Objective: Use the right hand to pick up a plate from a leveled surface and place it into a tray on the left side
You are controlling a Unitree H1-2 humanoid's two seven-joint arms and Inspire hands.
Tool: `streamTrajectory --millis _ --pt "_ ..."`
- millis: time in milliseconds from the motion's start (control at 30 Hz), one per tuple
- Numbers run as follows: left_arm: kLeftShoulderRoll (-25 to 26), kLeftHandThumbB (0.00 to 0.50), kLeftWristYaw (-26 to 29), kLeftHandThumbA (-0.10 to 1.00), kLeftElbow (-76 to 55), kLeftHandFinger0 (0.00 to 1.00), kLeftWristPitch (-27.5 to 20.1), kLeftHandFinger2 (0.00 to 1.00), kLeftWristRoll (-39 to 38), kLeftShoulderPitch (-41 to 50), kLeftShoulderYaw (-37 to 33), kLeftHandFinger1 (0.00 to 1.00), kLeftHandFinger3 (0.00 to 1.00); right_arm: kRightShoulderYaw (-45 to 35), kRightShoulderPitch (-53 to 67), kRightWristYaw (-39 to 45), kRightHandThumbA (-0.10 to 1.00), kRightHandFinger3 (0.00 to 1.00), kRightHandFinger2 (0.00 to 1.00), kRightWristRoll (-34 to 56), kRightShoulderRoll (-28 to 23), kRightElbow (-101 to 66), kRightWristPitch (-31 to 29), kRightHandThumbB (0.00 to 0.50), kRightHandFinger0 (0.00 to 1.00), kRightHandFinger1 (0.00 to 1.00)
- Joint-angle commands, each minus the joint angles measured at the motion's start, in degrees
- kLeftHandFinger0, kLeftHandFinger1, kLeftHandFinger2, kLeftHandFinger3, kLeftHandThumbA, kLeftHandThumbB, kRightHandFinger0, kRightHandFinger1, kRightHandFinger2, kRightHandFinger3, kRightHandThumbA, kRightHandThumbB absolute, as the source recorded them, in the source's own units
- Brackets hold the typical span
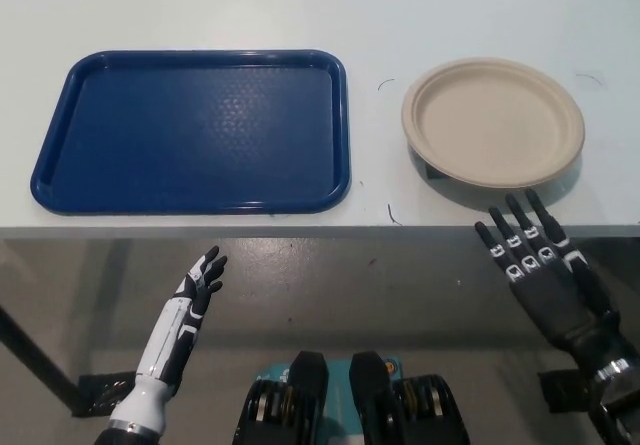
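One beige plate [493, 122] on white table [200, 5], blue tray [190, 131] at left, black right hand [545, 275] spread below plate, empty, white left hand [190, 305] low, fingers apart.

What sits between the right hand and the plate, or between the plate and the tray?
Nothing visible: the right hand is open just short of the plate, and only bare table separates plate and tray.

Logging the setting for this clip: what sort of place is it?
Probably a lab or test bench, not a real dining area: a bare white table holds only a blue tray and a beige plate, with grey floor below.
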Motion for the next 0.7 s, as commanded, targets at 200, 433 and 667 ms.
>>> streamTrajectory --millis 200,433,667 --pt "0.7 0.5 -0.2 1.0 -1.5 1.0 -2.0 1.0 1.7 -0.8 -0.4 1.0 1.0 2.1 3.0 7.6 1.0 1.0 1.0 6.9 -4.4 -11.1 0.3 0.402 1.0 1.0" --pt "0.9 0.5 -0.2 1.0 -1.7 1.0 -1.2 1.0 2.5 -0.8 -0.5 1.0 1.0 3.8 2.7 3.6 1.0 1.0 1.0 7.0 -4.5 -9.1 0.3 0.418 1.0 1.0" --pt "1.1 0.5 -0.7 1.0 -1.7 1.0 -1.6 1.0 2.7 -1.1 -0.5 1.0 1.0 4.8 1.8 4.5 1.0 1.0 1.0 5.9 -3.7 -2.5 0.3 0.396 1.0 1.0"
